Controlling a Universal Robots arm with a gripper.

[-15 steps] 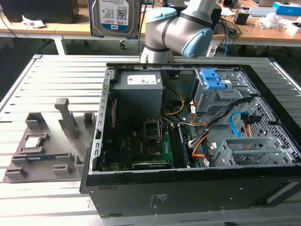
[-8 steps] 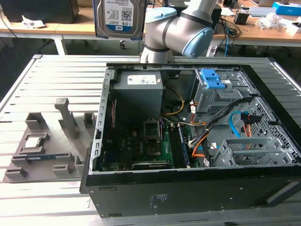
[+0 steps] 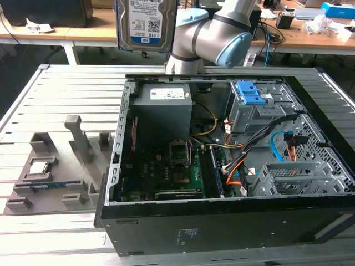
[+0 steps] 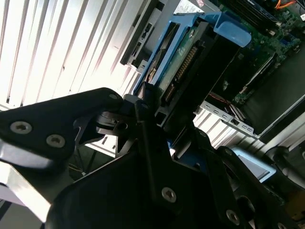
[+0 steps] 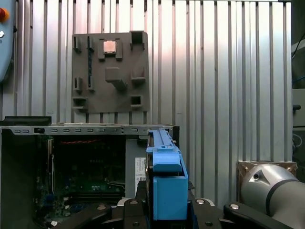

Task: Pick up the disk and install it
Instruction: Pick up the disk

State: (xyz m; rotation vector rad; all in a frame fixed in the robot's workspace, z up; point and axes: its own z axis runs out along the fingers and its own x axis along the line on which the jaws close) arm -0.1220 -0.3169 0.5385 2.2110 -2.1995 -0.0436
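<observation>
Exterior view, left to right: a grey moulded fixture plate (image 3: 52,188) carrying a small square silver chip (image 3: 40,168) lies on the ribbed metal worktop (image 3: 61,100). At top centre the disk (image 3: 145,22) hangs in the air above the open black computer case (image 3: 222,233), a flat silver rectangle with a white label, blue top band and blue plastic rails. Both wrist views show what the exterior view hides: black metal jaws clamped on the disk's blue-railed edge, and the second wrist view adds its connector end.

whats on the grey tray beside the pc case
A small square silver chip sits in a pocket of the grey moulded tray; the tray's surface beneath the chip is covered.
</observation>
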